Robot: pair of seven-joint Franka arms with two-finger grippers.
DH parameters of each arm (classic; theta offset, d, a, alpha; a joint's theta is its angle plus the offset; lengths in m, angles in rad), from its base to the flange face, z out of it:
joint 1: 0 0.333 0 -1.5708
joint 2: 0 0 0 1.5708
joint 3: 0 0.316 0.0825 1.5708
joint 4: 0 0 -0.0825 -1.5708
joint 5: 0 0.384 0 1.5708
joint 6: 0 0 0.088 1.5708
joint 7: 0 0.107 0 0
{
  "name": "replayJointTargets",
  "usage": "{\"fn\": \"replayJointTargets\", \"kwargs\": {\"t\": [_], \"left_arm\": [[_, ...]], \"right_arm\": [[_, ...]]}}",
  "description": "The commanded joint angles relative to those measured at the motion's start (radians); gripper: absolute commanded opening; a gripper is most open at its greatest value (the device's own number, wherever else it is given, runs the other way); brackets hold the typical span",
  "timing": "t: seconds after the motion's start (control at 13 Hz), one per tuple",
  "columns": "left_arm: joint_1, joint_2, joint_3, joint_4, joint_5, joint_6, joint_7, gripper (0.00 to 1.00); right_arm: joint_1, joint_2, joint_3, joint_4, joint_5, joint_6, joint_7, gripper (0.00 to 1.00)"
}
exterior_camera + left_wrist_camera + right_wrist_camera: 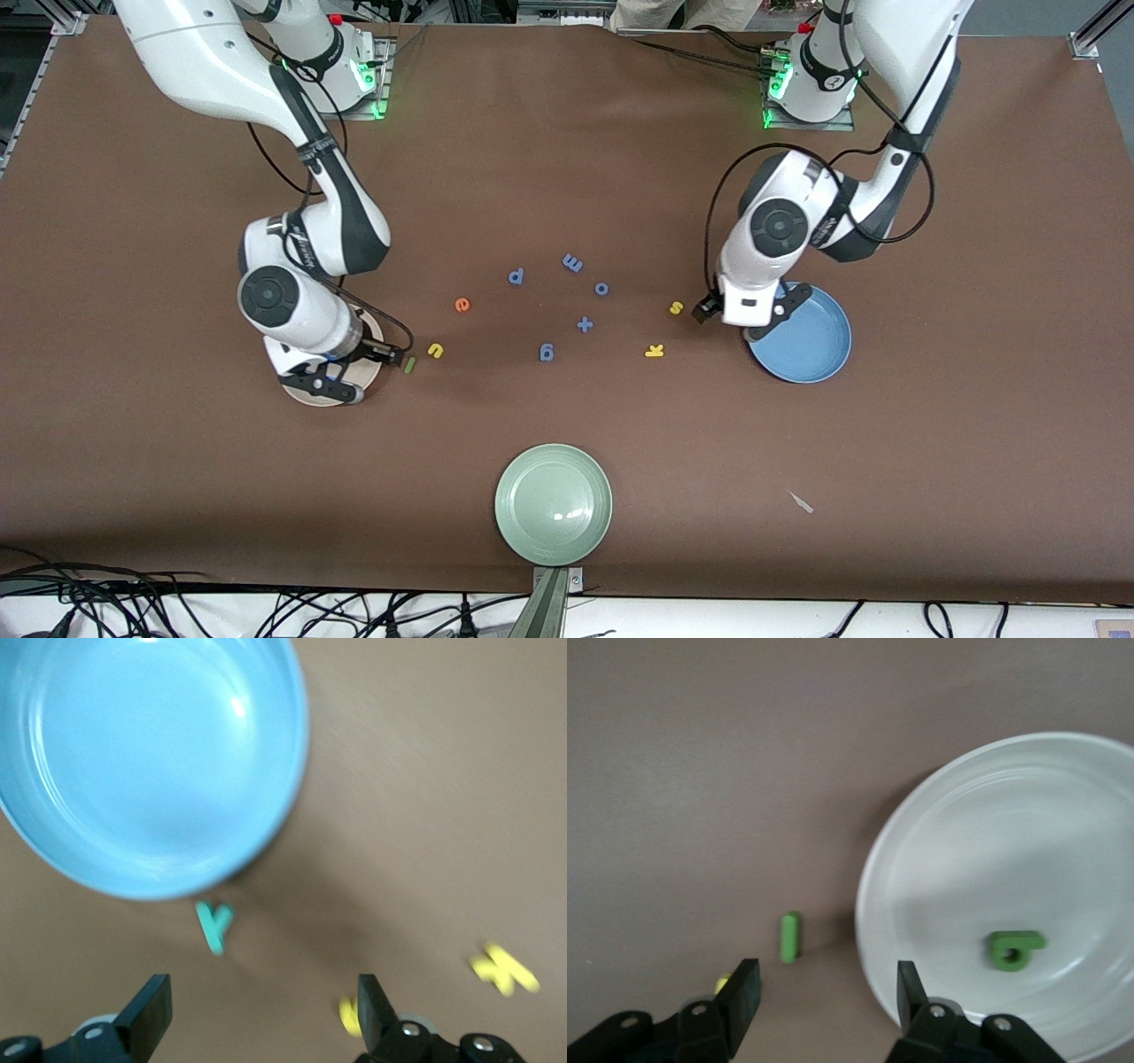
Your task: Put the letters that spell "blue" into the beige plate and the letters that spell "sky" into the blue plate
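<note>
The beige plate (306, 396) lies under my right gripper (326, 385), which hangs open and empty (826, 990) over the plate's rim (873, 904). An olive-green b (1014, 950) rests in this plate. On the table beside it are the green l (409, 364) (790, 937), the yellow u (435, 350) and, farther off, the orange e (462, 305). My left gripper (753, 330) is open and empty (263, 1005) at the edge of the blue plate (811, 341) (151, 753). A teal y (214, 926) lies on the table just outside that plate. The yellow s (676, 307) and k (654, 351) lie close by.
Several all-blue letters and a plus sign (585, 324) are scattered mid-table between the two plates. A pale green plate (554, 504) sits near the table's front edge. A small scrap (801, 502) lies toward the left arm's end.
</note>
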Motion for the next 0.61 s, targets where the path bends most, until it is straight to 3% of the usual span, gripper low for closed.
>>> {"fn": "replayJointTargets", "kwargs": {"t": [0.0,0.08,0.54], "left_arm": [[0.045,-0.039,-0.003,-0.142,0.005,0.162,-0.008,0.89],[0.067,-0.036,-0.006,-0.174,0.005,0.216,-0.008,0.87],[0.073,-0.002,-0.01,-0.205,0.005,0.259,-0.017,0.82]], "right_arm": [[0.009,0.073,0.006,0.082,0.013,-0.009,0.052,0.7],[0.009,0.081,0.006,0.082,0.014,-0.008,0.058,0.7],[0.04,0.111,0.008,0.062,0.019,0.041,0.101,0.62]]}}
